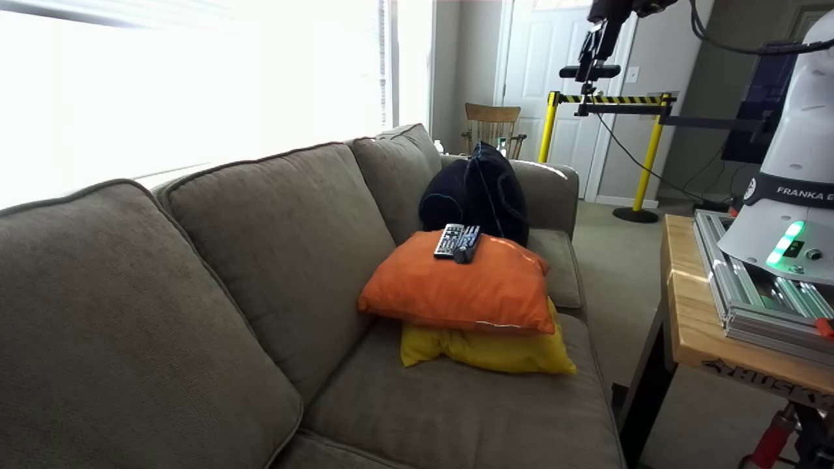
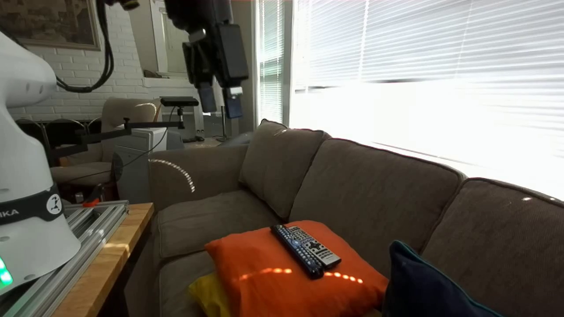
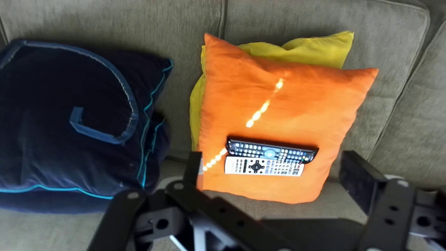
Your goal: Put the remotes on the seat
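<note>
Here, dark remote (image 3: 271, 150) lies beside pale remote (image 3: 264, 166) on orange pillow (image 3: 299, 104), beyond edge of desk (image 1: 690, 303); fingers (image 3: 359, 181) hang overhead, spread wide.

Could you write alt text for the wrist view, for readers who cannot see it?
A black remote and a pale remote lie side by side on an orange pillow overlapping a yellow pillow on the sofa seat. A dark blue pillow lies at left; open jaws show at bottom.

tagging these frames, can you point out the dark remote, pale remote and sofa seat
Dark remote (image 3: 269, 153), wrist view, on its round blue button.
Pale remote (image 3: 264, 166), wrist view, on the middle of its button face.
Sofa seat (image 1: 482, 413), in an exterior view, on bare fabric of the cushion.
</note>
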Controlling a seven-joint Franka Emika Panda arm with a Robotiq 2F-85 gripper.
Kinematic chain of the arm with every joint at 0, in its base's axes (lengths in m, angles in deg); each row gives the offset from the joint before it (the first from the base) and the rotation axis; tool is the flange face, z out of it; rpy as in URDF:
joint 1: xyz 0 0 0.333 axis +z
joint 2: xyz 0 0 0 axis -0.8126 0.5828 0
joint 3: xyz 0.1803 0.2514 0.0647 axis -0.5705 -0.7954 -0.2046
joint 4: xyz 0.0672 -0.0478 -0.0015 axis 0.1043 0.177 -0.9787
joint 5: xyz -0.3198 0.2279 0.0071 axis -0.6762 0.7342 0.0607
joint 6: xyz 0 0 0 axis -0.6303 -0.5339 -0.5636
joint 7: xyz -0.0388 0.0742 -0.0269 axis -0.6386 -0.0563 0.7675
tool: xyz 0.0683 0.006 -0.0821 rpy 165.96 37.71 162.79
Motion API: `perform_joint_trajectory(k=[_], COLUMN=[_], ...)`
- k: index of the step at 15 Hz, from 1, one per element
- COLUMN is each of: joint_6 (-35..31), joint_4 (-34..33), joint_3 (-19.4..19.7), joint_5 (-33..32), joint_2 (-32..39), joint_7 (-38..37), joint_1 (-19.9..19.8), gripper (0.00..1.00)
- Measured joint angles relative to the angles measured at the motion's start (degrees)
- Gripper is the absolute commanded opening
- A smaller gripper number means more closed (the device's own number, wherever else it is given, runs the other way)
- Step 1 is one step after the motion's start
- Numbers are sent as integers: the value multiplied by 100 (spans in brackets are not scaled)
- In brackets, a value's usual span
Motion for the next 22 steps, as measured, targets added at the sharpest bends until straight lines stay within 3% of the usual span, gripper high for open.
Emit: perform_joint_trajectory(k=[2,5,7,9,11,19,22], joint_6=[-449,-854,-867,-599,-373,-375,-839], joint_4=[-26,-153,-245,-341,-436,-431,-420], joint_3=[-128,-431,-581,-641,-667,-698,-854], joint_5=[0,34,116,459,676,674,675], joint_2=[411,1146,1588,1924,2009,2011,2166], joint_7=[62,-686,-1180,-1057,-771,-775,-1608], joint_1=[150,93,83,198,268,218,145], gripper=[100,100,100,100,100,100,100])
